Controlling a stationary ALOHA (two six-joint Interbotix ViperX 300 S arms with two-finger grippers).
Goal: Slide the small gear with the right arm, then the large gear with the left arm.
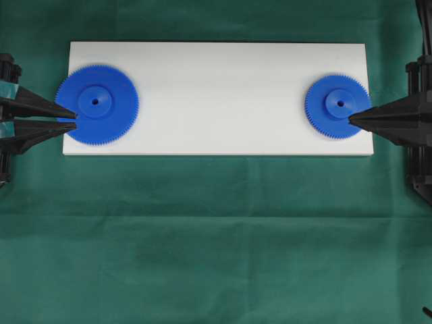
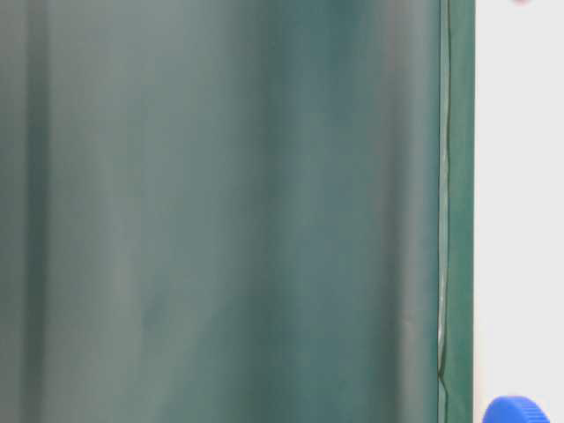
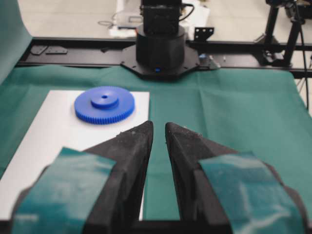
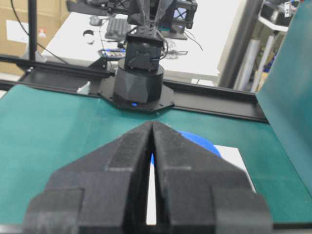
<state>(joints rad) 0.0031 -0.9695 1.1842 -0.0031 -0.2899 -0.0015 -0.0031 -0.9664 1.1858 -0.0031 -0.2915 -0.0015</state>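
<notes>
The large gear (image 1: 96,103) lies flat at the left end of the white board (image 1: 216,128), and the small gear (image 1: 337,106) lies at the right end. My left gripper (image 1: 73,120) points at the large gear's left rim, open by a narrow gap with nothing between its fingers (image 3: 139,141). My right gripper (image 1: 351,119) is shut to a point, its tip over the small gear's right rim. In the left wrist view the small gear (image 3: 104,104) lies far ahead with nothing touching it. In the right wrist view the large gear (image 4: 200,141) shows past my shut right gripper (image 4: 152,124).
Green cloth (image 1: 216,236) covers the table around the board. Each arm's black base (image 3: 161,46) (image 4: 139,80) stands beyond a short end of the board. A green backdrop (image 2: 220,211) hangs behind. A blue gear's edge (image 2: 515,410) shows at table level; which gear, I cannot tell.
</notes>
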